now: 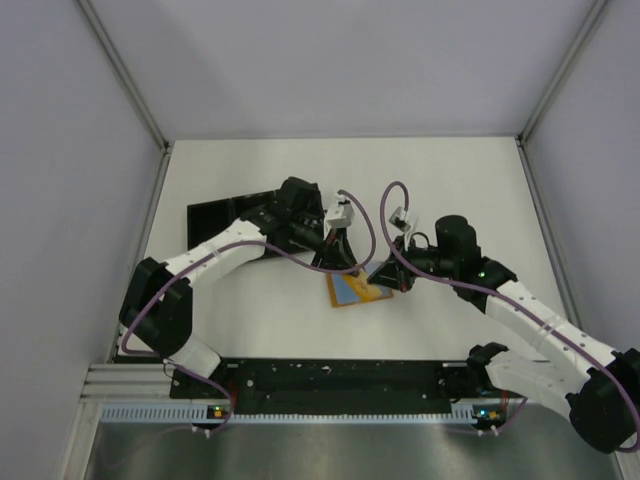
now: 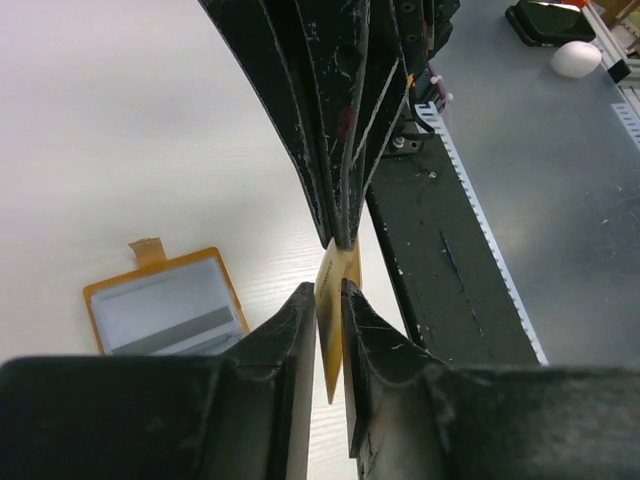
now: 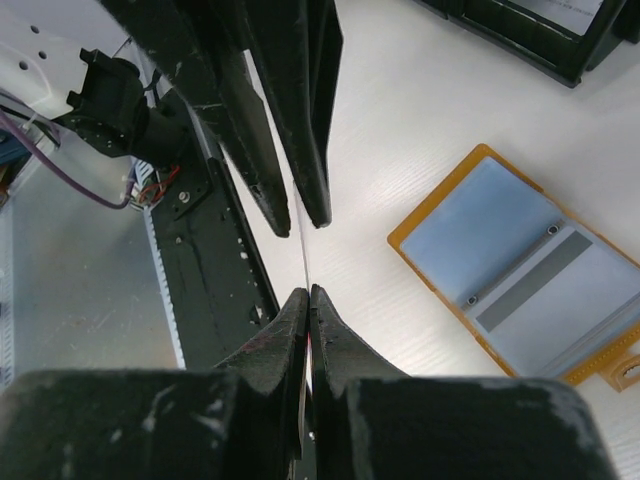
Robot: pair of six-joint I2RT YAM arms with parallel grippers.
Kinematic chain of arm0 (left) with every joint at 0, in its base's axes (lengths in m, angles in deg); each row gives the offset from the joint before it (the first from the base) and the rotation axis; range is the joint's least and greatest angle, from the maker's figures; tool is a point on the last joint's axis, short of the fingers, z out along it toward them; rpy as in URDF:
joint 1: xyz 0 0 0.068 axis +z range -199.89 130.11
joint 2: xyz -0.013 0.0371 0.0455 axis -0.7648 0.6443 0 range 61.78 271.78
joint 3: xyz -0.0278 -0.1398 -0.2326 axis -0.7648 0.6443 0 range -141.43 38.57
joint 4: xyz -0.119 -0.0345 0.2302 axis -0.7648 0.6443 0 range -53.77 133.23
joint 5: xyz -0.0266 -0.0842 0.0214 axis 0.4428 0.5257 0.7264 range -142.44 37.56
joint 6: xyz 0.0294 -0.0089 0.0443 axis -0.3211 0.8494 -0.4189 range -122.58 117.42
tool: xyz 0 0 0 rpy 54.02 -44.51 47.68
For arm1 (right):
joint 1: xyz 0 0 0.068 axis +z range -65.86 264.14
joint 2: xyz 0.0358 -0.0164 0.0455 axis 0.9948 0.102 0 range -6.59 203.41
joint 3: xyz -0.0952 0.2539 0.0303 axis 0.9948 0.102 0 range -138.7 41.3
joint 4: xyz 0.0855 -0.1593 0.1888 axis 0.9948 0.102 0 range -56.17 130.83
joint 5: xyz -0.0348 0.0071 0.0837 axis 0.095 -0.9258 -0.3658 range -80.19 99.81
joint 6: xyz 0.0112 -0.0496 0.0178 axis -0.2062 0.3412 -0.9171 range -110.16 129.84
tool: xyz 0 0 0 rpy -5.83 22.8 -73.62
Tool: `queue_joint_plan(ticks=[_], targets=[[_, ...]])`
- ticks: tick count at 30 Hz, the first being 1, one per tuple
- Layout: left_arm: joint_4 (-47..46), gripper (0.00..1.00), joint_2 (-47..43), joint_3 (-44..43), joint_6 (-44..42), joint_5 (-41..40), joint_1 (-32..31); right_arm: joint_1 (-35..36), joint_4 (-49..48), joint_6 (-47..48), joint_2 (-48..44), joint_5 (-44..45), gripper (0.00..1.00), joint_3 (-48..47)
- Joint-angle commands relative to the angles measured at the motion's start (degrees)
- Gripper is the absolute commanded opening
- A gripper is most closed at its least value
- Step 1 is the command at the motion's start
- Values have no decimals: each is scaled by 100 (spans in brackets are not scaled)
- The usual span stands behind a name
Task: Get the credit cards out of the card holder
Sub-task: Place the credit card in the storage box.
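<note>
**Grippers Meet on One Card Above the Holder**

Right gripper [image 3: 308, 296] is clamped on one edge of a thin card [image 2: 331, 335], which is held on edge, clear of the table [image 3: 400, 100]. Left gripper [image 2: 328, 290] faces it from the left. Its jaws stand narrow on either side of the card's opposite edge. Whether they are pressing on the card cannot be told.

The card holder [image 3: 399, 240] lies open and flat at mid-table, just beneath the two grippers. A black tray [image 1: 220, 215] sits at the far left.

Progress: more than one card appears to be out of the holder. Pale blue-grey lining shows inside the holder, with no further cards in view there. The held card is not yet set down.
</note>
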Motion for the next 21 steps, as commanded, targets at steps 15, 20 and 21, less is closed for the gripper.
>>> queue_joint_plan(ticks=[15,20,21], targets=[[-743,0,-984,545,2200,-1838,1271,42,-199,-30,-648,1410,79,-54],[-1079,0,-1872,1152,3405,-3367,2211,33,-146,-91,-771,2105,90,60],[-966,0,-2004,1214,3512,-3614,2404,33,-146,-100,-763,2193,90,78]])
